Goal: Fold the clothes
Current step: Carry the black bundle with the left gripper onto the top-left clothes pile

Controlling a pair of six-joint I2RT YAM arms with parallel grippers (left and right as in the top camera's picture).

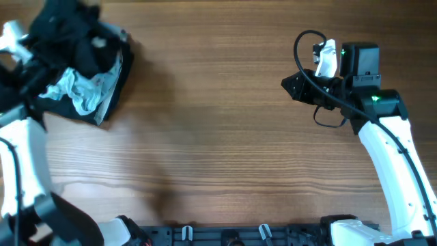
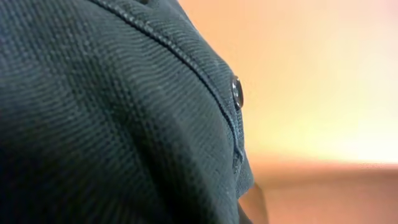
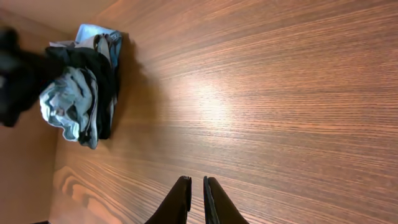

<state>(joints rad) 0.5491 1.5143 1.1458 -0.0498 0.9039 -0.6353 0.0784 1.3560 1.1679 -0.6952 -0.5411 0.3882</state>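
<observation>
Clothes (image 1: 82,65): unfolded heap, black and pale blue, at the far-left corner of the table (image 1: 225,137); folding apparently not begun. Left gripper: raised above the heap, dark garment at its fingers, fingers shut, hold on fabric unconfirmed. Right gripper (image 3: 196,182): over the table's bare right side, fingers nearly together, empty.

Robotics lab bench: wood-grain table (image 1: 225,137), white robot arm (image 1: 382,147).

The white left arm (image 1: 26,160) runs along the worktop's left edge to its far-left corner, left claw hidden, closed. The white right arm (image 1: 389,140) stands near the right edge; the black right claw (image 3: 196,182) is empty, fingers nearly touching.
</observation>
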